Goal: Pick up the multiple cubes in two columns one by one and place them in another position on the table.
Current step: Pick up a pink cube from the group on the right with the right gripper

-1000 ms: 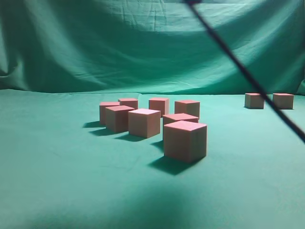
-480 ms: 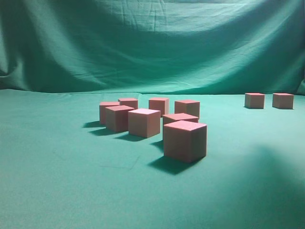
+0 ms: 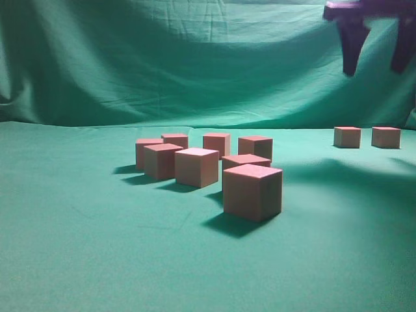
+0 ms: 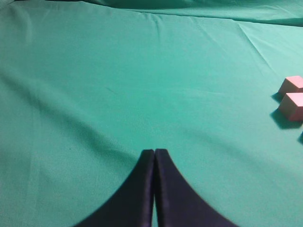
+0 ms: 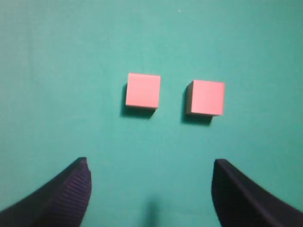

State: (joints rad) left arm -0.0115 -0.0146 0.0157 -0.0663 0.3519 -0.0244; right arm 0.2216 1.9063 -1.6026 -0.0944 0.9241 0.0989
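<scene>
- Two cubes (image 3: 347, 136) sit apart at right of frame on table (image 3: 78, 260); judged still to be moved.
- Eight more cubes (image 3: 252, 191) already moved, clustered centre.
- Right gripper (image 3: 377, 49), upper right, jaws wide, empty.
- Left gripper (image 4: 154, 153) jaws closed, empty.

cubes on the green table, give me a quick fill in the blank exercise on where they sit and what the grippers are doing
1. Apart from the main group, ___ cubes sit far right on the table.
2. The right gripper hangs above them with jaws ___.
3. The left gripper has its jaws ___.
4. Both grippers hold ___.

Missing words: two; open; shut; nothing
</scene>
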